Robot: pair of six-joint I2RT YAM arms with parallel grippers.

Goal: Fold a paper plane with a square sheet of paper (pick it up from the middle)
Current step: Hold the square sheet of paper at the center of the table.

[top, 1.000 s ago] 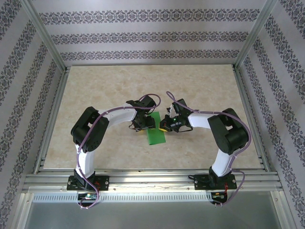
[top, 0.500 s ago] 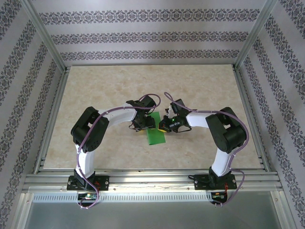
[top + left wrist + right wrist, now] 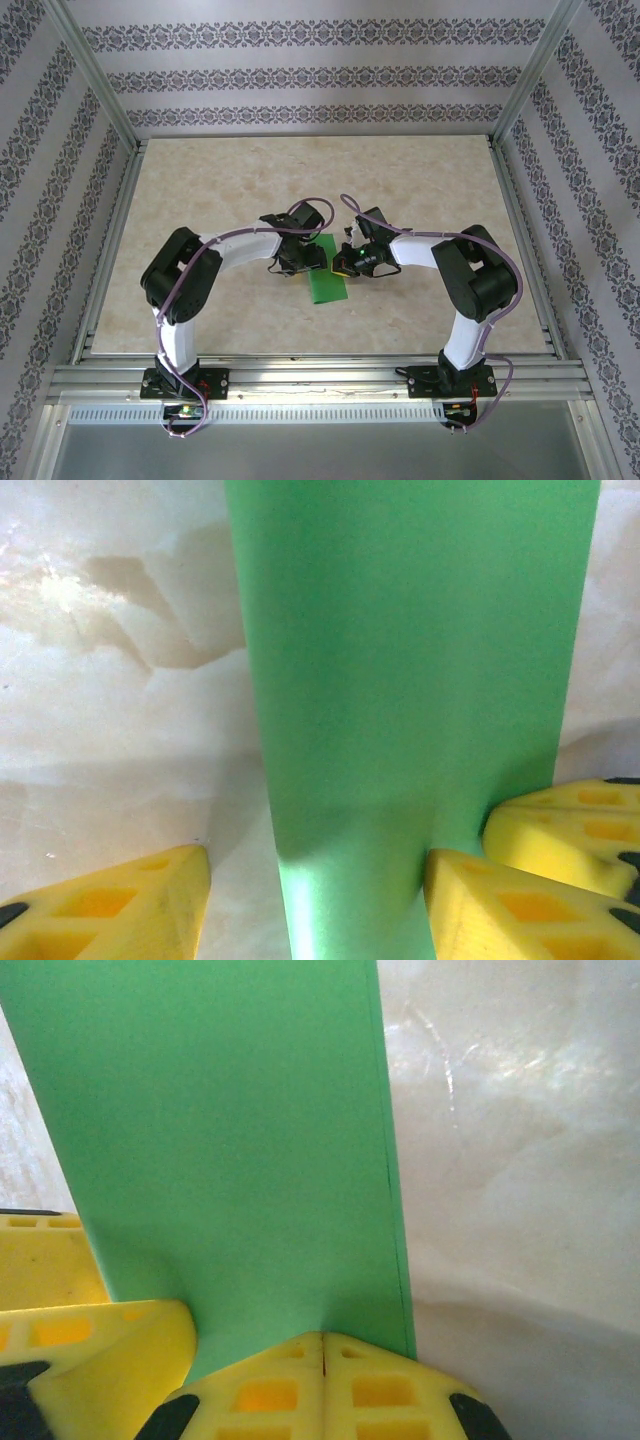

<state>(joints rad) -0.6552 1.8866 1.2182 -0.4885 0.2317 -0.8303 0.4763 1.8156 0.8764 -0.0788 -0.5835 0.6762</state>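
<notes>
Right gripper (image 3: 323, 1348) first: its two yellow fingers are closed tight against each other, tips planted by the middle of the green paper's right long edge. I can't tell whether an edge is actually nipped between them or they're just pressing it down.

The left gripper (image 3: 318, 868) is about half open and straddles the same strip's left long edge. One finger is over the middle of the paper's width, the other stands clear of it with bare table (image 3: 200, 200) showing between.

From above, the paper lies mid-table right between the two grippers, a long narrow strip, so clearly folded over and no plane yet.

Handling guess: it's featherlight, thin and floppy, and probably slick on that smooth marble-look top. It'll skate away if pushed sideways, and any crease it takes is there for good. I'd pin one end and take it by a long edge near the middle rather than a corner, which would just curl.

Count: one green sheet, two arms, two grippers — nothing else on the table.
</notes>
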